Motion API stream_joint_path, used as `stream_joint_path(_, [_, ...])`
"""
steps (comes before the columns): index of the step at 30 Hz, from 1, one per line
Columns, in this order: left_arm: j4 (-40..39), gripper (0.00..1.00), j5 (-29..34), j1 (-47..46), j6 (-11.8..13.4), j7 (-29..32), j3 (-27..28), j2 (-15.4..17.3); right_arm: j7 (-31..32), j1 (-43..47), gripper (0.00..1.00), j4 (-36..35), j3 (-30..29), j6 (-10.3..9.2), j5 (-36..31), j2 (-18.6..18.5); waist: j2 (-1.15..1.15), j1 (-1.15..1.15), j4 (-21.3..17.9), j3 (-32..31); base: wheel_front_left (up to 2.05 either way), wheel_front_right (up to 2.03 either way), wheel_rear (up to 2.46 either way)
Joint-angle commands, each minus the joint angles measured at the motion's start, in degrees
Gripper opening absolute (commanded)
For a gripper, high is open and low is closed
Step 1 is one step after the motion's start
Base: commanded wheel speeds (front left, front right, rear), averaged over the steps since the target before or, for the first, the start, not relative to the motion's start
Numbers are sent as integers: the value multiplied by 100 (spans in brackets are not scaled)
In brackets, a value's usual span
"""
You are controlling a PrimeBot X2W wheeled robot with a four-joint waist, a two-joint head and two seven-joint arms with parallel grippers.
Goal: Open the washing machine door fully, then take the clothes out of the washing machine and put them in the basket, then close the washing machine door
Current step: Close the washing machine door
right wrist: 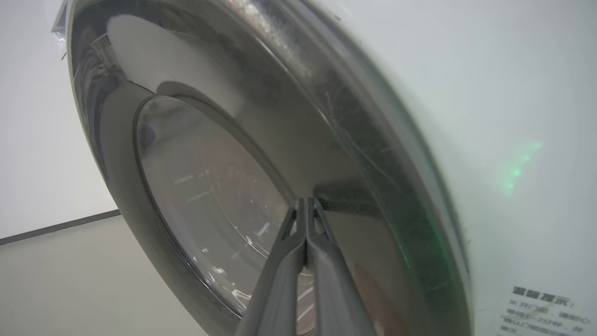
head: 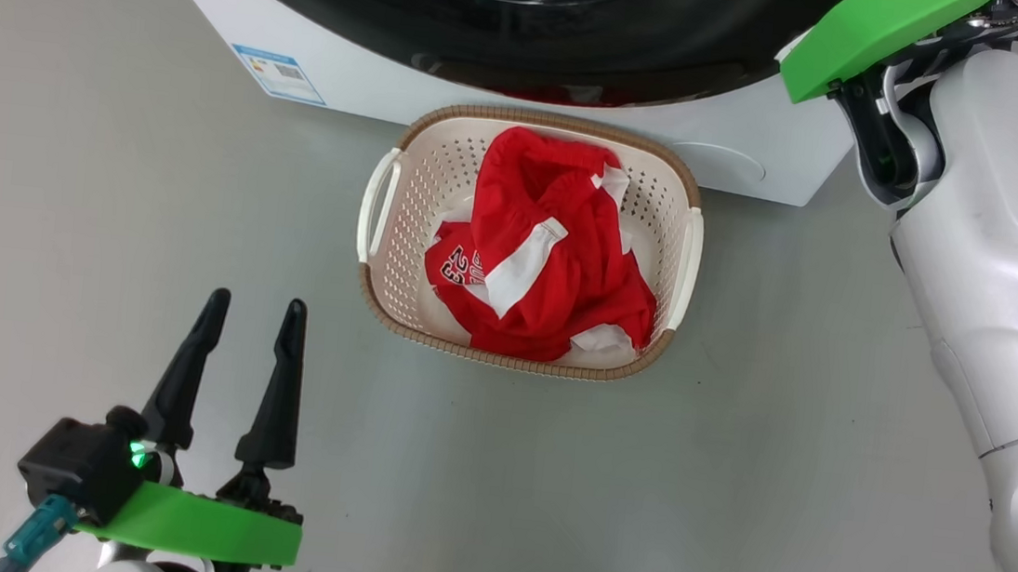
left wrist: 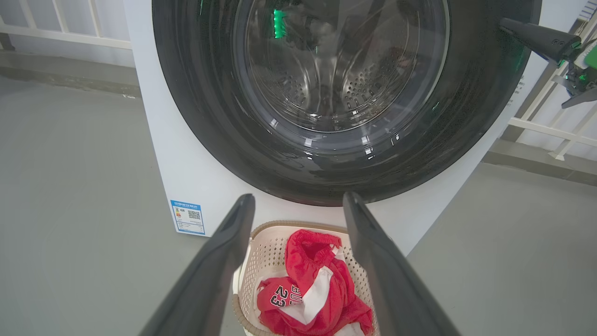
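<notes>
The washing machine door (left wrist: 345, 154), with its glossy black rim and glass bowl, lies against the front of the white washing machine (left wrist: 186, 177). My right gripper (right wrist: 305, 201) is shut and holds nothing; its tips rest on the door's black rim (right wrist: 354, 154). Its dark fingers (left wrist: 536, 37) reach the door's right edge in the left wrist view. The red clothes (head: 549, 253) with white stripes fill the cream basket (head: 415, 193) on the floor in front of the washing machine (head: 370, 76). My left gripper (head: 255, 308) hangs open and holds nothing, left of the basket and nearer to me.
A small blue label (head: 279, 74) marks the machine's lower left corner. Grey floor (head: 732, 494) surrounds the basket. White railings (left wrist: 60, 37) stand behind the machine on both sides. My pale right forearm (head: 1000, 231) rises along the right edge of the head view.
</notes>
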Motion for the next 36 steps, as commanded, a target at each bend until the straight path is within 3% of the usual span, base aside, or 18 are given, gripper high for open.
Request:
stream_joint_path(1, [-112, 100, 22, -103, -34, -51, 179, 72, -37, -228, 0, -85, -131, -37, -27, 54, 0, 0, -4, -9, 0, 0, 0])
stream_joint_path(10, [-128, 100, 94, -47, -60, -51, 357, 72, -37, -28, 0, -186, 29, -37, 11, 116, 0, 0, -247, -151, 0, 0, 0])
stream_joint_path(12, [-102, 100, 76, -15, -40, -51, 394, 72, -37, 126, 38, -274, 36, -37, -10, 103, 0, 0, -338, -239, 0, 0, 0])
stream_joint_path(13, [-84, 100, 78, 3, -20, -51, 422, 72, -37, 214, 47, -327, 17, -37, -27, 101, 0, 0, -389, -283, 0, 0, 0])
stream_joint_path(14, [-70, 100, 85, 15, 9, -51, 455, 72, -37, 310, 74, -389, 9, -37, -61, 97, 0, 0, -438, -331, 0, 0, 0])
stream_joint_path(15, [-61, 100, 94, 23, 37, -51, 488, 72, -37, 421, 91, -454, -4, -37, -97, 94, 0, 0, -488, -386, 0, 0, 0])
stream_joint_path(16, [-57, 100, 85, 32, 53, -51, 512, 72, -37, 543, 100, -526, -20, -37, -129, 94, 0, 0, -538, -442, 0, 0, 0])
stream_joint_path(36, [210, 100, 362, 700, -52, -51, 845, 116, -37, 3290, 100, -1611, -398, -37, -553, 116, 0, 0, -1399, -1832, 0, 0, 0])
